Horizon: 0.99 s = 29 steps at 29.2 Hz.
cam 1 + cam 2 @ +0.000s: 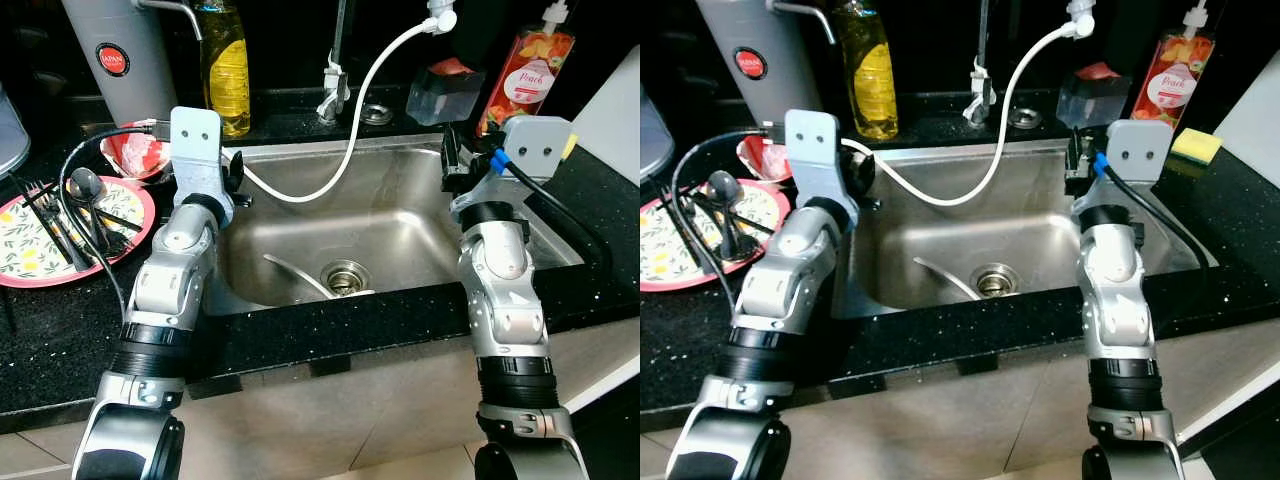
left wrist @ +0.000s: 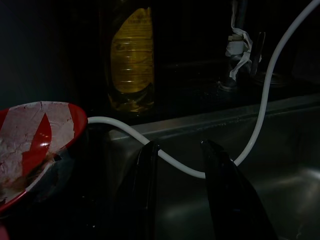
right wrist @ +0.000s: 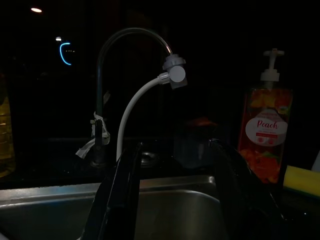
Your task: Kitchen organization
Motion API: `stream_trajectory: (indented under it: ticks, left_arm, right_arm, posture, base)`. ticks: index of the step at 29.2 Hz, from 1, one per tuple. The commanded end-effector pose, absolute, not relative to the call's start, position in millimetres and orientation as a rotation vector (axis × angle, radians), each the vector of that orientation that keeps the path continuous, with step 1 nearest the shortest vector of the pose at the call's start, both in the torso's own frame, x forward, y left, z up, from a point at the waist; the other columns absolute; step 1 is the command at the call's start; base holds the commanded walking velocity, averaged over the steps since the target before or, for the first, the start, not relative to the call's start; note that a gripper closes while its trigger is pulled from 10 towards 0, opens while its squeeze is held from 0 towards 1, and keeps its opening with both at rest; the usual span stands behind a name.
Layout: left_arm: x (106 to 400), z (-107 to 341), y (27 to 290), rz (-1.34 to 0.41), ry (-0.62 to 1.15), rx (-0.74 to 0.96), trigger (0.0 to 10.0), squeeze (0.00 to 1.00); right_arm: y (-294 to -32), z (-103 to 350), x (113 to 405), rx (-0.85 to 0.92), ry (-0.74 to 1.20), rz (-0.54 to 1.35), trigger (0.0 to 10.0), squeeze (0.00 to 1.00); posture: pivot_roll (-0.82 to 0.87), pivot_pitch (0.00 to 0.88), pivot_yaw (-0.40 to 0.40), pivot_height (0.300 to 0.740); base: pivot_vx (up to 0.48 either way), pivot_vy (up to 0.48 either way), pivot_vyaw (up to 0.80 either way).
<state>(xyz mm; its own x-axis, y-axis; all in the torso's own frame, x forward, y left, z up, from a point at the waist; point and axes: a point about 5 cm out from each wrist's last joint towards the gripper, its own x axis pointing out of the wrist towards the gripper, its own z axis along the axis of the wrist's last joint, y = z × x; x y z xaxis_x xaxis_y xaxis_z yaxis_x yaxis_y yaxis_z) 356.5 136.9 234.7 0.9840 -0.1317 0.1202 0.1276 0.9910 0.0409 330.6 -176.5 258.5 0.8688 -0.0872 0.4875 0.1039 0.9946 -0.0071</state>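
A steel sink (image 1: 400,225) lies before me, with a pale utensil (image 1: 295,272) beside the drain. My left gripper (image 2: 180,145) hovers open and empty over the sink's left rim, near a white hose (image 2: 175,162) that droops from the faucet (image 3: 107,55). Just left of it sits a red-and-white bowl (image 2: 35,132). A floral plate (image 1: 25,250) with a red rim holds black cutlery and a spoon (image 1: 85,185). Over the sink's right rim, my right gripper (image 3: 175,145) is open and empty, pointing at the back counter.
On the back counter stand a yellow bottle (image 1: 228,65), a grey canister (image 1: 115,55), a clear container (image 1: 445,90) and a peach soap dispenser (image 1: 527,65). A yellow sponge (image 1: 1196,146) lies at the right. The black counter edge runs along the front.
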Motion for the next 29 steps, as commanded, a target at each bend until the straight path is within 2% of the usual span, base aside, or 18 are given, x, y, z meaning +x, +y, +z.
stream_trajectory:
  ticks: [1,29]
  left_arm:
    - [357.1,236.0,133.7,-0.136,-0.131,0.025,10.0,0.00]
    - [357.3,235.7,131.1,-0.135,-0.136,0.017,10.0,0.00]
  right_arm:
    - [-179.1,258.1,329.1,-0.034,-0.500,-0.103,10.0,0.00]
    - [-181.9,255.7,328.9,-0.039,-0.480,-0.105,10.0,0.00]
  posture:
    - [0.06,0.000,-0.033,0.740]
    - [0.05,0.000,-0.036,0.740]
  base:
    - [0.000,0.000,0.00]
    - [0.000,0.000,0.00]
